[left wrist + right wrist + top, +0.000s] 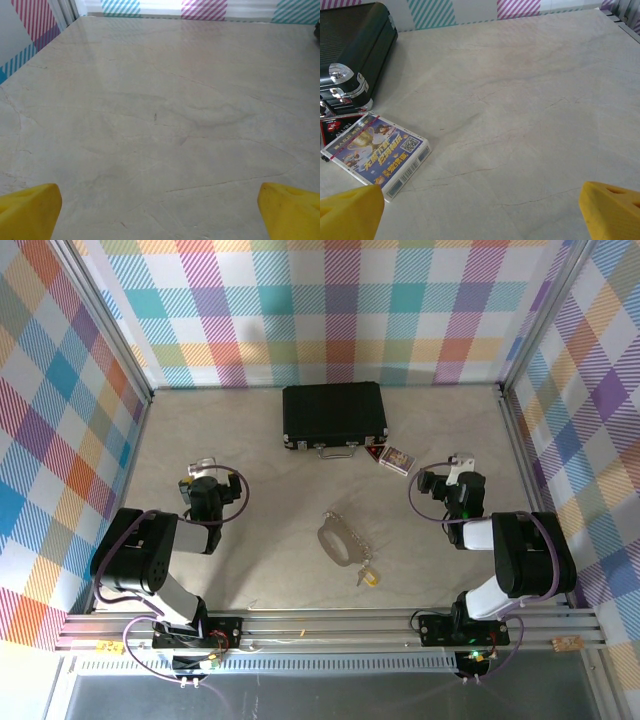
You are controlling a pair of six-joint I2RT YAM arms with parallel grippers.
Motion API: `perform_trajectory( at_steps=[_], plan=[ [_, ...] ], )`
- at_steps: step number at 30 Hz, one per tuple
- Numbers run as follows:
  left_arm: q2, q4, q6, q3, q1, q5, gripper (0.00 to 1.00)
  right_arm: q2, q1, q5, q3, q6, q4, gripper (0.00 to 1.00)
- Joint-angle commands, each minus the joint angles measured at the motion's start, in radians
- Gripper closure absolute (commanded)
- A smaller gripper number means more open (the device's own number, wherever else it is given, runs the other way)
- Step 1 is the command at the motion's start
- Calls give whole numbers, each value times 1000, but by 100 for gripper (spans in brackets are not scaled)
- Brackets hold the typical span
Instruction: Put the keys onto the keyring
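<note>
The keyring (340, 538) is seen lying flat on the table (250, 560), well in front of the black case (334, 415). The key (369, 578) with the yellow head is found at the ring's end farthest from the case. The left gripper (160, 212) is held wide open and empty, in front of the case and to its left. The right gripper (480, 212) is likewise spread wide with nothing gripped, to the case's front right, near a small card box (377, 152) lying just beside the case.

case (334, 417) far centre | keyring (340, 537) before it | key (368, 577) at keyring's near-right
</note>
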Motion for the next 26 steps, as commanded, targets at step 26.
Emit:
perform_trajectory(
  at_steps=[26],
  plan=[
    [0,-6,12,16,7,107,0,0,3,-9,30,-16,-17,1]
  ],
)
